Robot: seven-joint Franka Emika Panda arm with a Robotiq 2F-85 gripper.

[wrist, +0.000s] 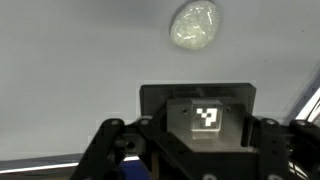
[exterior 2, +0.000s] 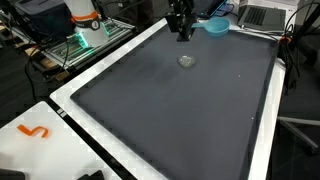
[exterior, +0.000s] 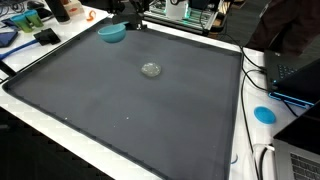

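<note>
**Grey mat, gripper holding blue scoop, pale lump lying free**

Grey mat (exterior 2: 170, 110) covers most of the table. At its far edge hangs the black gripper (exterior 2: 181, 32). In the wrist view its fingers (wrist: 108, 145) stand spread to both sides with the blue scoop's handle between them, so the jaws are holding it. Just beside it, also at the far edge, hangs the scoop's blue bowl (exterior 2: 215, 25). The small pale lump (exterior 2: 186, 61) lies on the bare mat, a little nearer than the gripper and apart from it. The blue scoop is grasped, and no object lies between gripper and lump.
</note>
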